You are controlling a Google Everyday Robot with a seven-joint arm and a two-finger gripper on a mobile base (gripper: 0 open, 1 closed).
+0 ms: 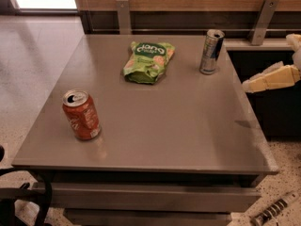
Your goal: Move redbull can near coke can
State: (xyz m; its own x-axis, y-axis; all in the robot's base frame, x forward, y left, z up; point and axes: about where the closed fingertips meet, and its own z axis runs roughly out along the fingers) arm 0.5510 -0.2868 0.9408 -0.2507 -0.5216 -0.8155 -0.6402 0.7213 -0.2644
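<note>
The redbull can (211, 52) stands upright, long axis vertical and its opening facing up, near the counter's (188, 126) far right corner. The coke can (81, 115) stands upright by the left edge. The gripper (254, 83) hovers just off the right edge; it is fully open.
</note>
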